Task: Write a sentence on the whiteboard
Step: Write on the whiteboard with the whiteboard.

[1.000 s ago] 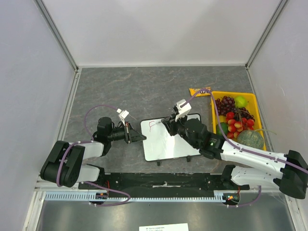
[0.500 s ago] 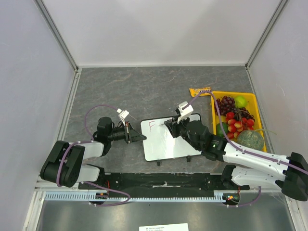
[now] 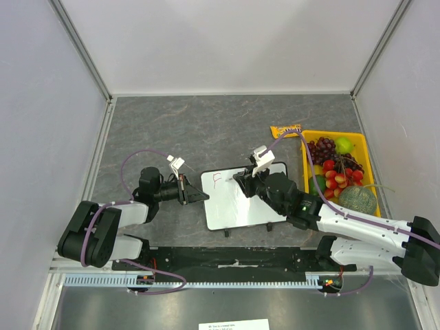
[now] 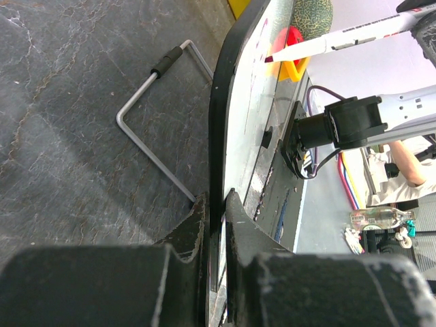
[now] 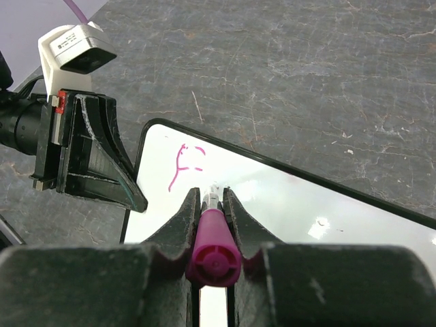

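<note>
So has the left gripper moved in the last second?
No. The left gripper sits where it was, shut on the whiteboard's left edge, unchanged against the yellow tray.

The marker [image 5: 212, 262] has barely moved, with the pink F [image 3: 217, 180] fully drawn.

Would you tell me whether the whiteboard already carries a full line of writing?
No, the right wrist view shows only a single pink letter F near one corner of the whiteboard.

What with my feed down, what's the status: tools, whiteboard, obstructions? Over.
Left tool shut on whiteboard edge. Right tool shut on pink marker, over the board. Sentence: just an F. Nothing blocking.
</note>
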